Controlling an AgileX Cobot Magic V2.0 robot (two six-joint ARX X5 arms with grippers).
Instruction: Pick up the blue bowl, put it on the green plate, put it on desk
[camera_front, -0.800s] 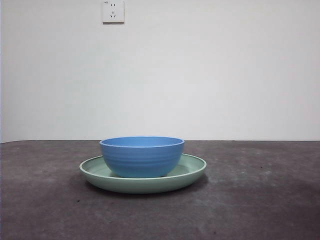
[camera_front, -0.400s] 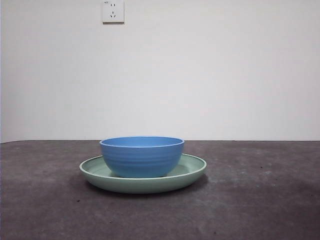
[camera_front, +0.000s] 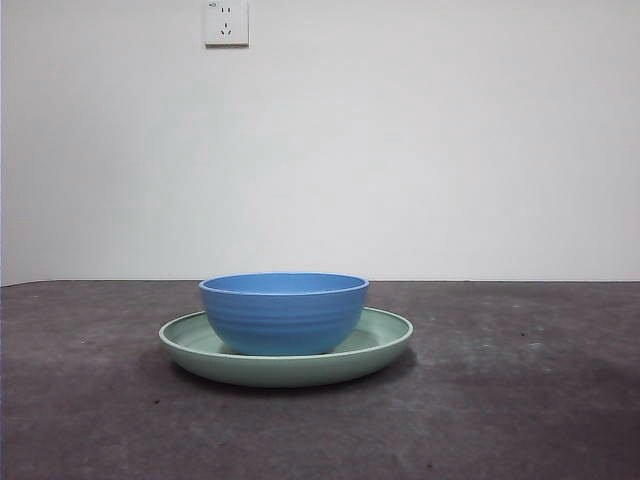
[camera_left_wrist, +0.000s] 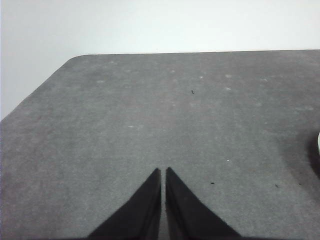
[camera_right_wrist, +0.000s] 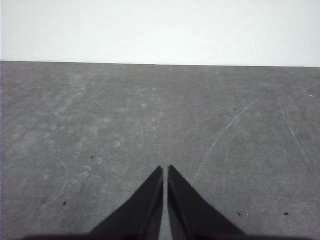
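The blue bowl (camera_front: 284, 312) stands upright inside the green plate (camera_front: 385, 345), which rests on the desk (camera_front: 520, 400) at the middle of the front view. No gripper shows in the front view. My left gripper (camera_left_wrist: 163, 171) is shut and empty over bare desk; a pale sliver of the plate (camera_left_wrist: 318, 145) shows at that view's edge. My right gripper (camera_right_wrist: 165, 169) is shut and empty over bare desk, with neither bowl nor plate in its view.
A white wall with a socket (camera_front: 226, 22) stands behind the desk. The desk's rounded far corner (camera_left_wrist: 75, 57) shows in the left wrist view.
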